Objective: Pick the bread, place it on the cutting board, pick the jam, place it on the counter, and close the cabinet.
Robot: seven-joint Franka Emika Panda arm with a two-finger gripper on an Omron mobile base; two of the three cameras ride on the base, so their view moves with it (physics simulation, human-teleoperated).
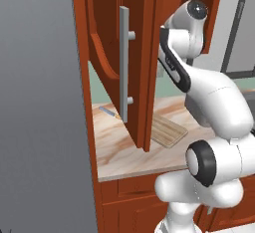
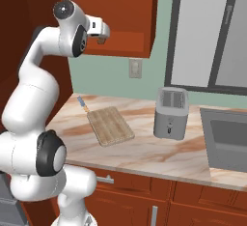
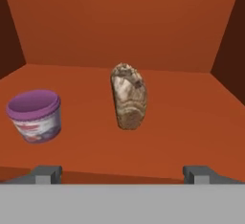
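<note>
- Left base view: the cabinet (image 1: 107, 53) hangs at 11 o'clock with its door swung open toward the camera, and the long grey bar handle (image 1: 124, 63) runs upright down the door's face. The white arm (image 1: 214, 102) rises from 5 o'clock and bends up to 1 o'clock, reaching in behind the door. Below the door's lower edge, the cutting board (image 1: 167, 130) lies flat on the counter (image 1: 119, 152), and a small knife (image 1: 108, 111) rests at the board's 9 o'clock, near the back wall.
- Right base view: the gripper (image 2: 101, 37) sits at 11 o'clock, at the mouth of the upper cabinet. The bare cutting board lies at centre on the counter, with a silver toaster (image 2: 170, 113) at its 3 o'clock, well apart, and a sink (image 2: 226, 138) at the far right edge.
- Hand view: the jaws stand spread wide and released, their fingertips (image 3: 46, 174) low at 7 and 5 o'clock, grasping nothing. The bread (image 3: 128, 96) stands upright at centre on the cabinet shelf (image 3: 191, 122). The jam (image 3: 35, 116), a purple-lidded tub, stands at the bread's 9 o'clock, apart from it.
</note>
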